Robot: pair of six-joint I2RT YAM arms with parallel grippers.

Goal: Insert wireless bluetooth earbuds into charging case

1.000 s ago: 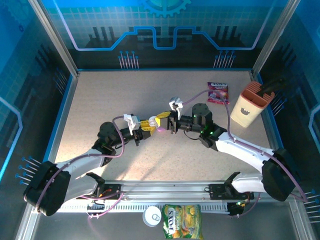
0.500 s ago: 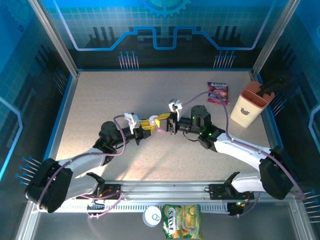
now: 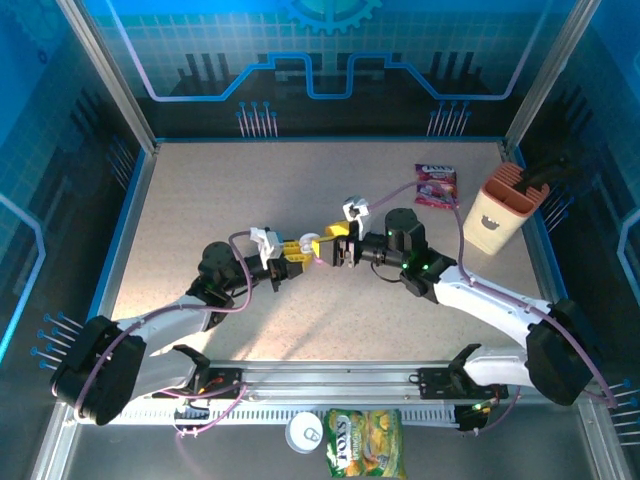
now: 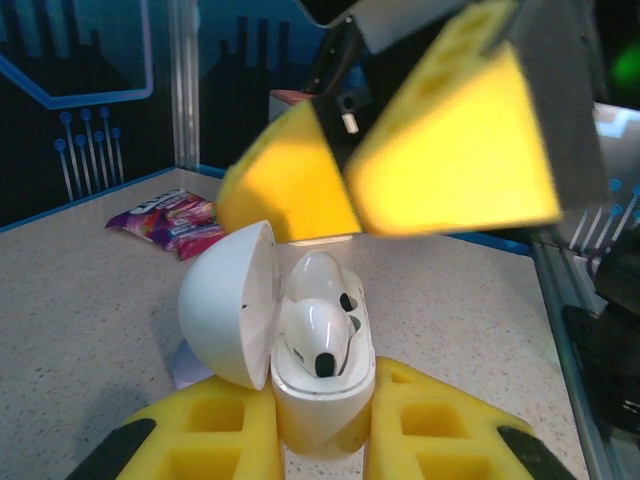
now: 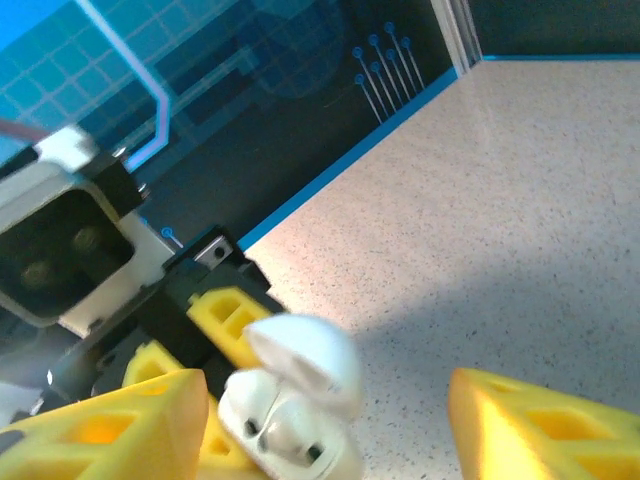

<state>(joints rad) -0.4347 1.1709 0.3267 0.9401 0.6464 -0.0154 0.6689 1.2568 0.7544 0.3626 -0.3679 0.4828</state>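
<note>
left pincer (image 4: 322, 440) clamped on open white case (image 4: 320, 395), two earbuds (image 4: 318, 335) seated inside case, lid swung aside, right pincer (image 5: 328, 392) apart, facing case close by, both over mid bench (image 3: 250, 190)

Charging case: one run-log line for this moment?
charging case: lid open | earbuds: two white, in case | left pincer: shut on charging case | right pincer: open, empty, beside case

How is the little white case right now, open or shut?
Open. The case has its lid swung to one side, and white earbuds sit inside it.
</note>
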